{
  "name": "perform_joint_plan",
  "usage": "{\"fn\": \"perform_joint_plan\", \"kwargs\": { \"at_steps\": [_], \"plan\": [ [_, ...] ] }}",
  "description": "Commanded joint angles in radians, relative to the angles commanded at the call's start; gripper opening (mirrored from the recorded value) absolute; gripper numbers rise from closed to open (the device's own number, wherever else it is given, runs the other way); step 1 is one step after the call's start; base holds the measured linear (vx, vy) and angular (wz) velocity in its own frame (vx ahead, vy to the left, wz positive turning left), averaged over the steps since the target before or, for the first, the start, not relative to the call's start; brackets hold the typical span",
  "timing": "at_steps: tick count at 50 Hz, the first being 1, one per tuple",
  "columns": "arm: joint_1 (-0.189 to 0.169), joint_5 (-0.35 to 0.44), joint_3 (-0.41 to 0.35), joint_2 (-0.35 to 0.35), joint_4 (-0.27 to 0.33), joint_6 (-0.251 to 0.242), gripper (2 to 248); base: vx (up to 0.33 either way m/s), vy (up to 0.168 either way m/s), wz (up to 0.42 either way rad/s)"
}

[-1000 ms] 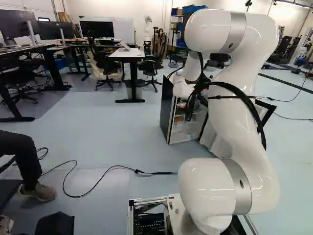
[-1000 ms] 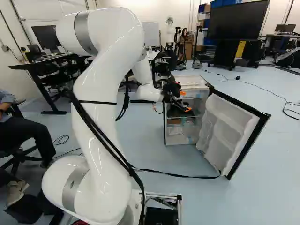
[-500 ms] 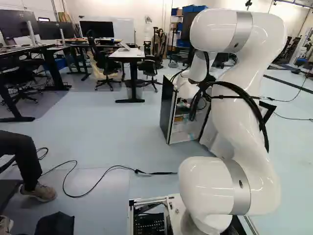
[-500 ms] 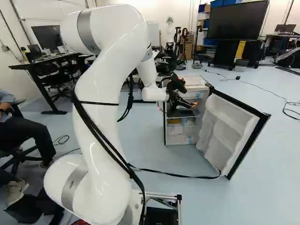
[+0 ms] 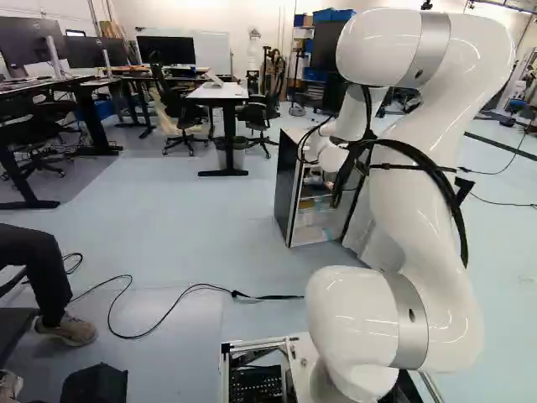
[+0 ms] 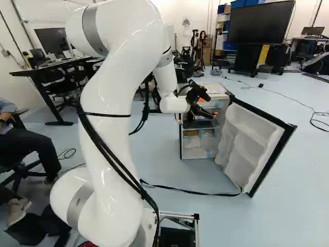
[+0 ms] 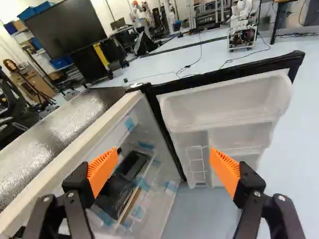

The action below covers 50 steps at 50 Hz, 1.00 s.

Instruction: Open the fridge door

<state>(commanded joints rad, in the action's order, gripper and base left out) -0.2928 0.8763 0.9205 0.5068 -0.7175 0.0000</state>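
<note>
While the white jointed arm (image 6: 115, 98) reaches over it, the floor (image 6: 288, 190) runs smooth and pale blue-grey through the room. Item: a small fridge (image 6: 198, 149) with dark outer side and pale interior, standing on that floor ahead of the base. Item: its fridge door (image 6: 252, 146), black-edged, white-lined, swung wide open toward the right of the right base view; the wrist view shows moulded shelves and a white wire rack (image 7: 197, 164) in it. Item: one black two-fingered gripper (image 6: 209, 106) with orange pads — open, its fingers well apart, at the fridge's opening. Item: a thin black cable (image 5: 180, 294) curving over the floor in the left base view. Item: a white-topped table (image 5: 225, 91) with black legs, among office chairs. Item: a large black screen (image 6: 261, 22), and beyond the open door in the wrist view, another robot (image 7: 242, 21) on a wheeled frame. Concealed: in the left base view the arm covers much of the door and the gripper. The arm's upper bend is cut off in the right base view. Inside the fridge lies a dark object (image 7: 113, 194), partly behind one finger — kind indistinct.
</note>
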Motion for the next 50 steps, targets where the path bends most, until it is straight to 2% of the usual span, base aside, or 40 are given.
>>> {"fn": "perform_joint_plan", "kwargs": {
  "at_steps": [7, 15, 33, 50],
  "plan": [
    [-0.019, -0.040, -0.016, -0.012, 0.052, 0.000, 247, 0.000, 0.000, 0.000],
    [-0.027, -0.052, -0.024, -0.018, 0.066, 0.000, 247, 0.000, 0.000, 0.000],
    [-0.021, -0.051, -0.039, -0.033, 0.079, 0.000, 247, 0.000, 0.000, 0.000],
    [-0.002, -0.048, -0.088, -0.078, 0.118, 0.000, 247, 0.000, 0.000, 0.000]
  ]
}}
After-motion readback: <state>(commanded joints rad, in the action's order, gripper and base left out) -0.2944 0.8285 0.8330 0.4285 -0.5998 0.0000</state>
